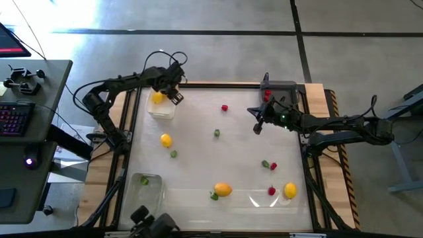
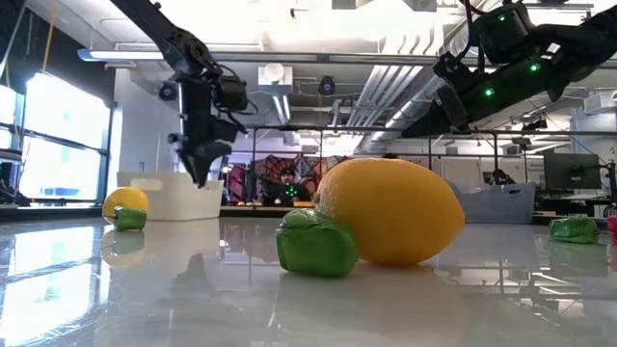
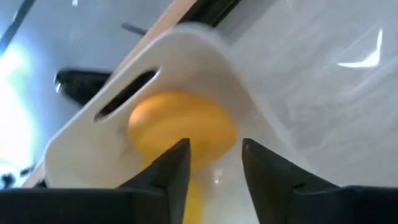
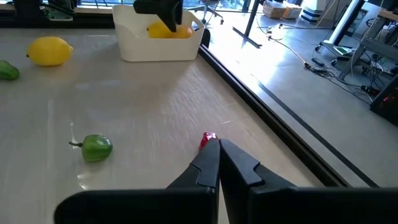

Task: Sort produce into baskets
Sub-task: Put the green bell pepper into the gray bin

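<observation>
Left gripper [image 1: 174,96] is hovering over the white tray [image 1: 160,108] at the far left of the table [image 1: 218,158], fingers [image 3: 171,171] parted a little and holding nothing. A yellow fruit [image 3: 180,127] is lying inside that tray, just beyond the fingertips and apart from them. Right gripper [image 1: 258,127] is hanging above the table toward the far right, fingers pressed together and empty, with a small red berry [image 4: 208,138] sitting on the table just past its tips. Dark grey tray [image 1: 281,89] is sitting at the far right edge, clear tray [image 1: 147,187] at the near left. Other pieces are lying scattered: a lemon [image 1: 166,140] with a green piece [image 1: 174,154] near it on the left, an orange fruit [image 1: 223,190] touching a green bit [image 1: 214,196] at the near middle, another lemon [image 1: 290,190] at the near right.
</observation>
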Robot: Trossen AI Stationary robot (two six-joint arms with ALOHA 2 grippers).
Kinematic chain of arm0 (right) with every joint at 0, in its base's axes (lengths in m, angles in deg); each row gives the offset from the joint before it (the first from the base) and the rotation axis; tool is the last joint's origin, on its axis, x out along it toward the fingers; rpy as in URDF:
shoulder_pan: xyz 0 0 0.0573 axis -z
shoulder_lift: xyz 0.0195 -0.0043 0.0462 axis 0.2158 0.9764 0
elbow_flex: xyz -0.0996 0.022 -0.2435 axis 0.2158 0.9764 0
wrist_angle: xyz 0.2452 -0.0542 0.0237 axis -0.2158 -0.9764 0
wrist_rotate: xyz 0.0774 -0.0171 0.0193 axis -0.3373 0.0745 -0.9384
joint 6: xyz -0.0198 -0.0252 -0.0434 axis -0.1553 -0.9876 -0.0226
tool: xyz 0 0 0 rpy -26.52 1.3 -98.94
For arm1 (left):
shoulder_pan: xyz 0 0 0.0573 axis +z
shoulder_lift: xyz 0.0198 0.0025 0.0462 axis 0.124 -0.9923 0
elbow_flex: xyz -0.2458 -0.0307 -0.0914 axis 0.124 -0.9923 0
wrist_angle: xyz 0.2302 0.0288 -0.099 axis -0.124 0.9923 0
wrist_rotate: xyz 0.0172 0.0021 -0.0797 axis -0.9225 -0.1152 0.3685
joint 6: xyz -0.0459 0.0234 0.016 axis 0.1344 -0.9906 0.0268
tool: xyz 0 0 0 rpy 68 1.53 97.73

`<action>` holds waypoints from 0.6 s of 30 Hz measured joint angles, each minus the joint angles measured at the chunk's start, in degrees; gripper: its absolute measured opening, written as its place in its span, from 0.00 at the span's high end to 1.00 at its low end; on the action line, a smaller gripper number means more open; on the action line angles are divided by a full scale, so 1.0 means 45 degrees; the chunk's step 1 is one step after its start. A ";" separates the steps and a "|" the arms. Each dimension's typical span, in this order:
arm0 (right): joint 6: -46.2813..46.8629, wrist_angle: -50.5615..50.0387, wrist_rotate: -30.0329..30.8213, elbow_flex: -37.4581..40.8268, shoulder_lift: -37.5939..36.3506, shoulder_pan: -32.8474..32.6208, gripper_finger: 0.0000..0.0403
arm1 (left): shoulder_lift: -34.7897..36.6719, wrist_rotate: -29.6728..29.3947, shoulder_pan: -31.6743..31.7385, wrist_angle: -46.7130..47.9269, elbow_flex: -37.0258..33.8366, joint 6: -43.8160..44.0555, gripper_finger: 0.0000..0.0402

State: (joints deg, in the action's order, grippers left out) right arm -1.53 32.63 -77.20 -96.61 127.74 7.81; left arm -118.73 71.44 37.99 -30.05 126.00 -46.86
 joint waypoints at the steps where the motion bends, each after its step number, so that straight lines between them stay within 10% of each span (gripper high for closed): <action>1: -0.0006 0.0000 0.0000 0.0000 0.0000 -0.0001 1.00 | 0.0000 0.0009 -0.0048 -0.0200 0.0000 -0.0078 0.71; 18: 0.0017 -0.0005 0.0000 0.0000 0.0000 0.0003 1.00 | -0.0281 0.1637 0.0646 -0.3199 0.0000 -0.0674 0.99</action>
State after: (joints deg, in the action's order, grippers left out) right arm -1.46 32.60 -77.20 -96.61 127.74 7.83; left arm -120.00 78.81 40.90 -44.45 126.00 -49.90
